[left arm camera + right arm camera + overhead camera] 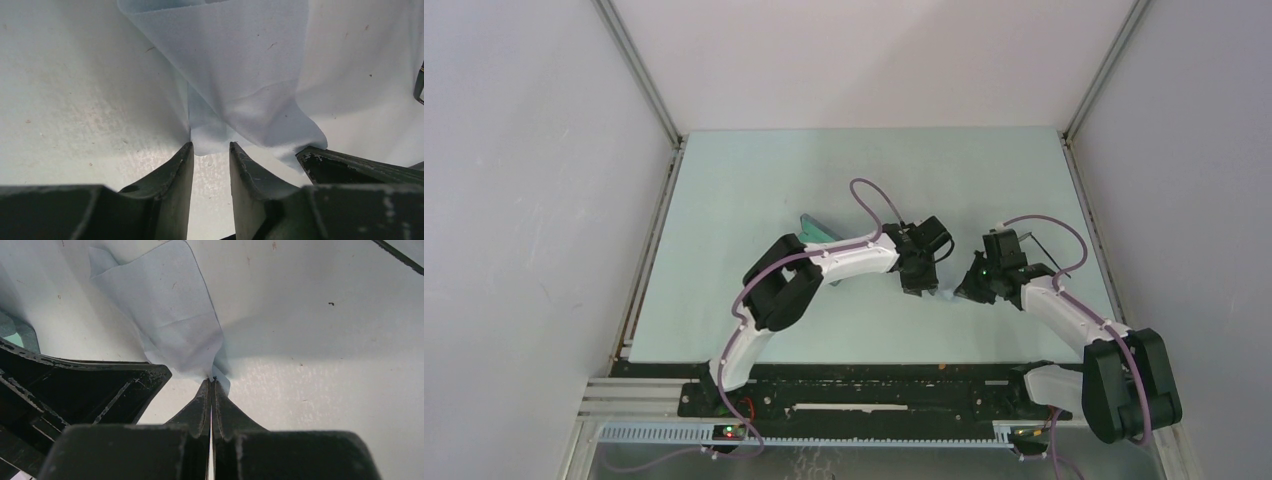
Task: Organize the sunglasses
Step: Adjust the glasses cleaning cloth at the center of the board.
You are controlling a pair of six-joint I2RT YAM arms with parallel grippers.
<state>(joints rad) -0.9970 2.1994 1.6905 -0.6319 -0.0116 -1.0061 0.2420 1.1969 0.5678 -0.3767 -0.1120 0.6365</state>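
Pale table (754,180) carries a blue cloth (240,65) and a case (816,226)

The thin pale bluish cloth (250,75) looks soft and matt, faintly see-through, with gentle creases and a few dark flecks. The pale green table top (325,365) is smooth, with a dull sheen and scattered specks. The black plastic fingers (175,180) of the left gripper (210,147) are matt and scuffed whitish along their edges; the right gripper (212,382) looks the same. The white arm shells (864,258) are glossy plastic. At the far right, the sunglasses (420,85) seem to be dark glossy wire, though little shows. The matt white walls (524,200) are framed in dull metal rails (639,75).
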